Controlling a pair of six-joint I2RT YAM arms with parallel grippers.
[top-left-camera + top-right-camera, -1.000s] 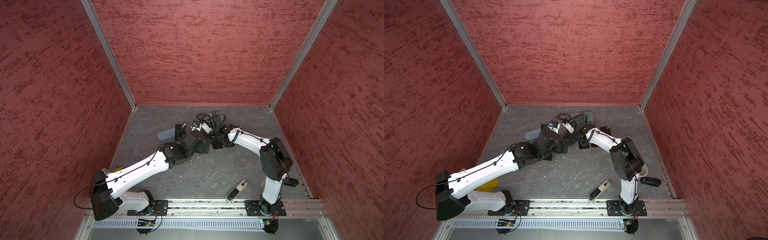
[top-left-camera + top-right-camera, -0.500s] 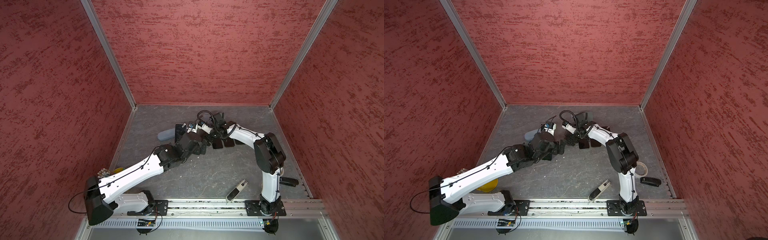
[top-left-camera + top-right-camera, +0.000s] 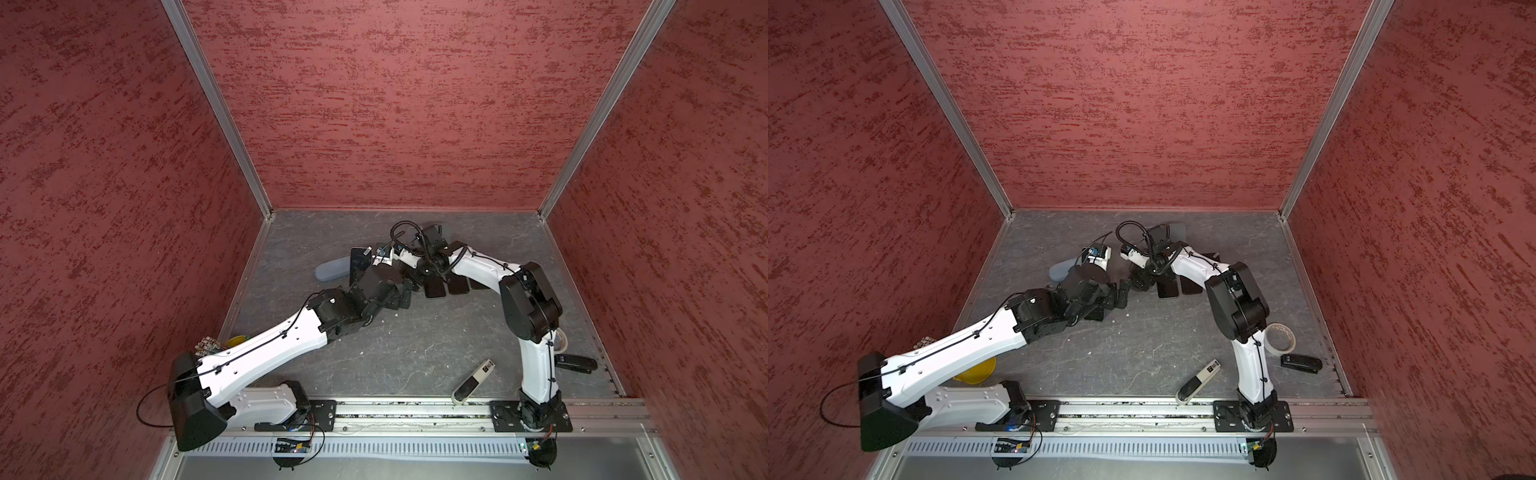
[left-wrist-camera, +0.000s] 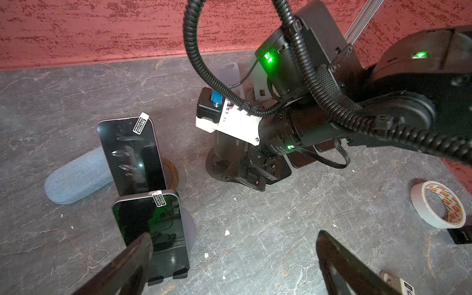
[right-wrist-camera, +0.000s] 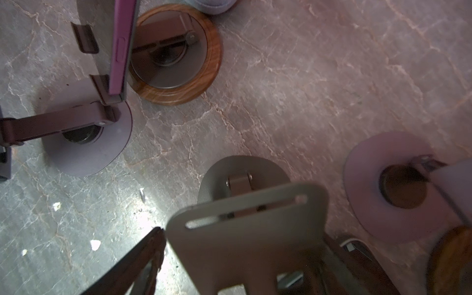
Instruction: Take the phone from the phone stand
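Phone [image 3: 434, 287] leans on its stand [image 5: 245, 229] on the bench [image 3: 415, 349]; my right fingers [image 5: 146, 255] sit low at an empty stand, grip I cannot tell. Meanwhile my left fingers [image 4: 138, 258] gape wide beside two other phones [image 4: 132, 153].

Bare tabletop [image 4: 268, 204] lies open to you ahead of the wide-spread left pincer [image 4: 233, 236], between the near phone [image 4: 153, 229] on its stand [image 4: 191, 227] and the tape roll [image 4: 438, 204]. A second phone [image 4: 132, 153] stands just behind; the right arm [image 4: 293, 132] hangs low across the far side.
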